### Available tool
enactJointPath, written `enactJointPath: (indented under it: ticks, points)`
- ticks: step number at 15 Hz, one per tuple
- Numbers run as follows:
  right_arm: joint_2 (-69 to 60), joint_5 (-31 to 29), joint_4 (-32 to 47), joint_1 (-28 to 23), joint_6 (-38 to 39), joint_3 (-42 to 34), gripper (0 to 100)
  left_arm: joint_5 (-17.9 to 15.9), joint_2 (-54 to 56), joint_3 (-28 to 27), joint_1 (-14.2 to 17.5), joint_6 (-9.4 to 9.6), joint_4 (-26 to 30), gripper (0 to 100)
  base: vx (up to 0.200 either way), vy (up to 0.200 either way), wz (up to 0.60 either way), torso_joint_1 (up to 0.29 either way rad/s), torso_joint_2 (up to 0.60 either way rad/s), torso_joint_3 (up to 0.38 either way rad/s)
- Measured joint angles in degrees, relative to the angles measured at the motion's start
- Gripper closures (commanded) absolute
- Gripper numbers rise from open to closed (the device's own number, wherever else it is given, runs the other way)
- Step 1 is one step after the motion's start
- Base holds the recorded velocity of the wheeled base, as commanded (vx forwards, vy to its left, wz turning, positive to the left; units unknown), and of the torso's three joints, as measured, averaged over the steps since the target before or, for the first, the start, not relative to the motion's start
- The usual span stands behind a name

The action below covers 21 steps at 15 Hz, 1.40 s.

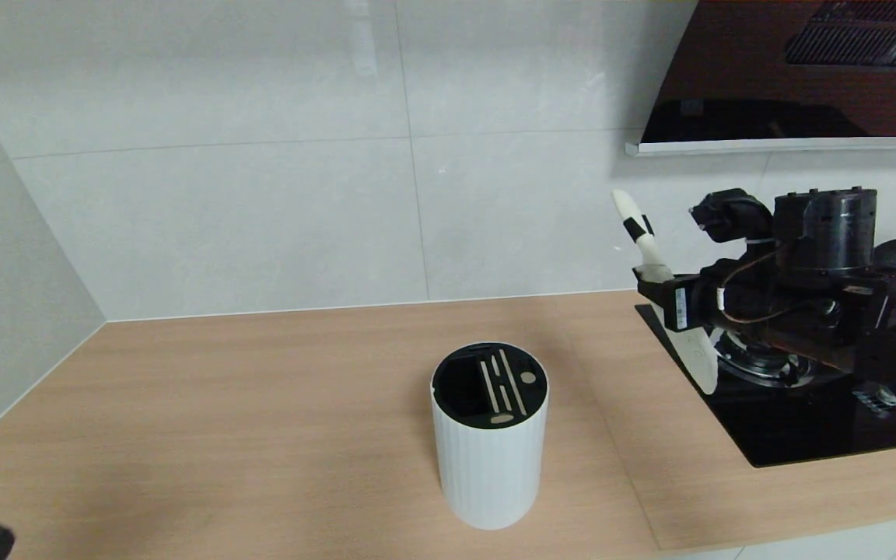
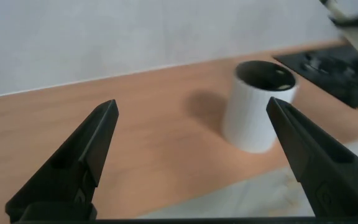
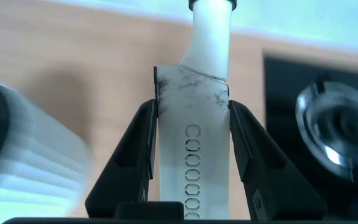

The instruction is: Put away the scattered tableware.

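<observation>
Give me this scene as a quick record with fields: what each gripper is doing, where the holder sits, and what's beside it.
right gripper: shut on the white knife, by the stove's left edge
white knife: tilted, handle up, blade down
left gripper: open, empty, at the counter's near left
utensil holder: white cylinder, black slotted top, upright on the wooden counter, left of the stove
stove: black cooktop at the counter's right

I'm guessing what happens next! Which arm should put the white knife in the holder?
Left. The right gripper clamps the white knife by its blade, raised just right of the holder. The left gripper is open and holds nothing.
</observation>
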State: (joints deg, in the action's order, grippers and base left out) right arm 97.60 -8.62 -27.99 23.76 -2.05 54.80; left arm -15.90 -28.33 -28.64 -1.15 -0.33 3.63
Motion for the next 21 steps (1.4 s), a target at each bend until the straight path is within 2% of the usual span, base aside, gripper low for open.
enactJointPath:
  ticks: [2, 3, 4, 5, 7, 9, 12, 14, 15, 17, 21]
  points:
    - [-2.47, -0.55, 0.46, 4.88, 0.02, 1.35, 100, -1.73, -11.22, -4.44, -1.68, -0.40, -5.27, 0, 0.000, 0.000, 0.00, 0.000, 0.00, 0.000]
    - [-3.36, -0.66, 0.54, 6.78, 0.06, 1.60, 100, -2.28, -16.70, -6.17, -3.84, -1.34, -8.72, 0, 0.000, 0.000, 0.00, 0.000, 0.00, 0.000]
    - [-4.08, -0.74, 0.57, 8.77, 0.11, 1.65, 100, -2.60, -21.72, -7.63, -7.45, -2.79, -11.51, 0, 0.000, 0.000, 0.00, 0.000, 0.00, 0.000]
    - [-4.66, -0.85, 0.54, 10.69, 0.13, 1.21, 100, -2.82, -25.64, -8.77, -10.67, -5.08, -13.24, 0, 0.000, 0.000, 0.00, 0.000, 0.00, 0.000]
    - [-5.16, -1.52, 0.65, 13.06, 0.27, -0.30, 100, -3.15, -33.33, -10.86, -16.96, -12.03, -17.48, 0, 0.000, 0.000, 0.00, 0.000, 0.00, 0.000]
    - [-5.38, -1.72, 0.60, 15.85, 3.16, -0.78, 100, -4.02, -39.50, -11.76, -20.27, -18.09, -24.67, 0, 0.000, 0.000, 0.00, 0.000, 0.00, 0.000]
    - [-5.45, -1.85, 0.55, 21.30, 6.36, -0.89, 100, -6.70, -46.53, -13.14, -23.14, -23.34, -30.15, 0, 0.000, 0.000, 0.00, 0.000, 0.00, 0.000]
    - [-5.16, -2.35, 0.51, 24.31, 7.52, -0.69, 100, -8.08, -50.75, -15.82, -24.93, -25.42, -32.50, 0, 0.000, 0.000, 0.00, 0.000, 0.00, 0.000]
    - [-4.83, -2.88, 0.49, 25.03, 7.59, -0.61, 100, -8.22, -52.52, -16.85, -25.78, -25.64, -32.89, 0, 0.000, 0.000, 0.00, 0.000, 0.00, 0.000]
    - [-3.34, -4.05, 0.51, 26.26, 7.63, -0.41, 100, -7.75, -55.67, -17.75, -28.61, -25.39, -33.22, 0, 0.000, 0.000, 0.00, 0.000, 0.00, 0.000]
    - [-0.94, -4.57, 0.33, 29.57, 10.31, -0.11, 100, -6.85, -60.44, -18.25, -32.21, -25.26, -38.80, 0, 0.000, 0.000, 0.00, 0.000, 0.00, 0.000]
